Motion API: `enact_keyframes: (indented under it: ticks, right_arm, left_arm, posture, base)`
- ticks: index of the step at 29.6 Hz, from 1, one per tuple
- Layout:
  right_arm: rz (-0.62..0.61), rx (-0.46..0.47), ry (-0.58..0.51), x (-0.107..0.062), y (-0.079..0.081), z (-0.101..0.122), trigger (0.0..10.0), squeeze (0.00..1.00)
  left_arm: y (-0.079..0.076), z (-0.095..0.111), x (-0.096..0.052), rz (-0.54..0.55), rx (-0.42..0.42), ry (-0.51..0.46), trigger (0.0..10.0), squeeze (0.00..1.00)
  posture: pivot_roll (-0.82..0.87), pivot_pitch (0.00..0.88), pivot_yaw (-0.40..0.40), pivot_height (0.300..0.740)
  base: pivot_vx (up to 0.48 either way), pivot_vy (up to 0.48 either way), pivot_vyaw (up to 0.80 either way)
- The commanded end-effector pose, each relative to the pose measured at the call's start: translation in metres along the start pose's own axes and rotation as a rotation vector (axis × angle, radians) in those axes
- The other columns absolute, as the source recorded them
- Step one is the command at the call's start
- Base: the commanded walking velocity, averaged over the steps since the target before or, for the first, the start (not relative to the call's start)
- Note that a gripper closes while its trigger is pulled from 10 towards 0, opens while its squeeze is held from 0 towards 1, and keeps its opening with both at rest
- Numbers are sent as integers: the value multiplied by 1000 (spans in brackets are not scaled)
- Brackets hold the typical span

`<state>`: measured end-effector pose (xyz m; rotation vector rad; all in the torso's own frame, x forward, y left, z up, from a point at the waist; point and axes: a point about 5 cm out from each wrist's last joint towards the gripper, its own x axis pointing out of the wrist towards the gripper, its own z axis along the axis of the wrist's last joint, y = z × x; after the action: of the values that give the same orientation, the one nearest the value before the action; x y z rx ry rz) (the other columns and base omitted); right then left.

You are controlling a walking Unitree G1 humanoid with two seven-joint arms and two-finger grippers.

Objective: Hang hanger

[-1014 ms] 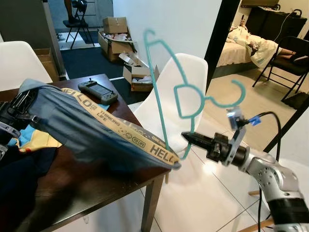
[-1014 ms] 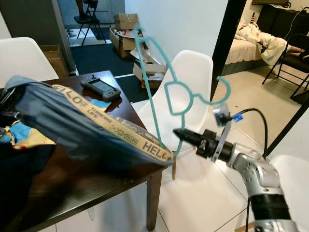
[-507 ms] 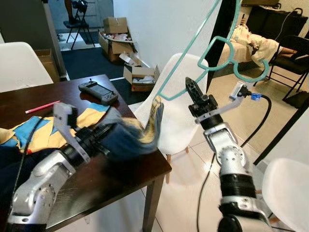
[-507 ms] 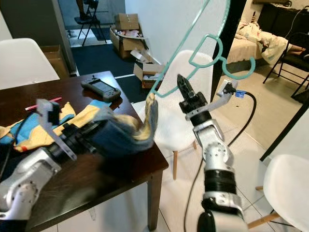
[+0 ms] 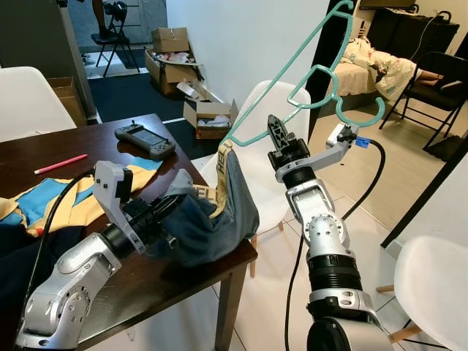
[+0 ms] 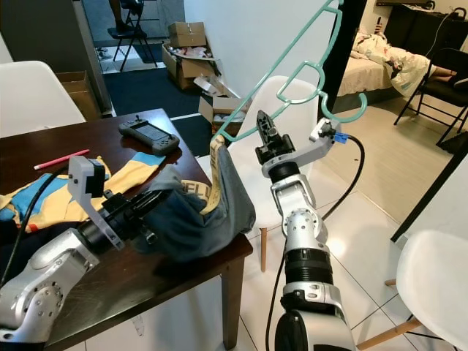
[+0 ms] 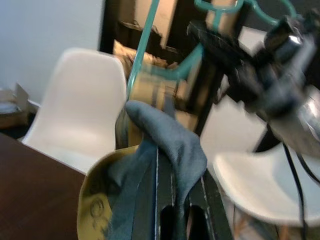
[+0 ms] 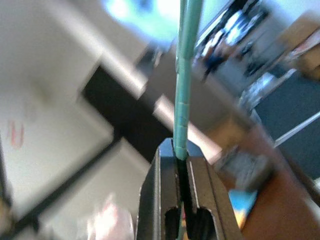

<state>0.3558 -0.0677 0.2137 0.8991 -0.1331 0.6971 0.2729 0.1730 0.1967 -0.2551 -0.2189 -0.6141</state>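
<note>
A teal plastic hanger point(image 5: 313, 67) is held up over the white chair point(image 5: 257, 179), its lower bar pinched in my right gripper point(image 5: 273, 129), which is shut on it. One hanger corner reaches into the tan "HELLO" waistband of blue-grey shorts point(image 5: 219, 212). My left gripper point(image 5: 170, 210) lies low over the table corner, shut on the shorts' fabric. In the left wrist view the grey cloth point(image 7: 167, 145) is pinched between the black fingers, with the hanger point(image 7: 145, 47) rising behind. In the right wrist view the teal bar point(image 8: 184, 75) runs out from between the shut fingers.
The dark wooden table point(image 5: 146, 281) carries a handheld game console point(image 5: 145, 139), a red pencil point(image 5: 60, 164) and blue-and-yellow clothes point(image 5: 44, 205). White chairs stand at the left point(image 5: 25, 99) and lower right point(image 5: 431, 285). Cardboard boxes point(image 5: 197, 110) lie on the floor behind.
The shorts have dropped from spread wide over the table to a bunch at its corner. My right arm swung the hanger upward, and its corner now sits in the waistband.
</note>
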Motion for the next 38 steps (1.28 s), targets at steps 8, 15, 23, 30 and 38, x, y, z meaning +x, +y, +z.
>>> enact_keyframes:
  ticks: [8,15,23,30,38]
  right_arm:
    - [53,-115,292,5,26,-100,0,0]
    - [-57,72,113,19,18,-76,0,0]
    - [-222,275,-159,27,-13,-16,0,0]
    - [-148,304,-223,26,-17,13,0,0]
    - [-159,68,-176,17,-26,22,0,0]
  left_arm:
    - [-27,47,14,-142,-222,-328,0,0]
    - [-69,54,6,-451,-421,-404,549,0]
    - [-75,-5,-28,-453,-458,-94,0,0]
    - [-7,-43,-38,72,-159,130,0,0]
    - [44,31,-48,380,57,-123,0,0]
  posture:
    - [144,0,-61,740]
    - [148,0,-62,740]
    - [155,0,-62,740]
    - [155,0,-63,740]
    - [150,0,-57,740]
  base:
    - [0,0,0]
    - [0,0,0]
    - [0,0,0]
    - [0,0,0]
    - [0,0,0]
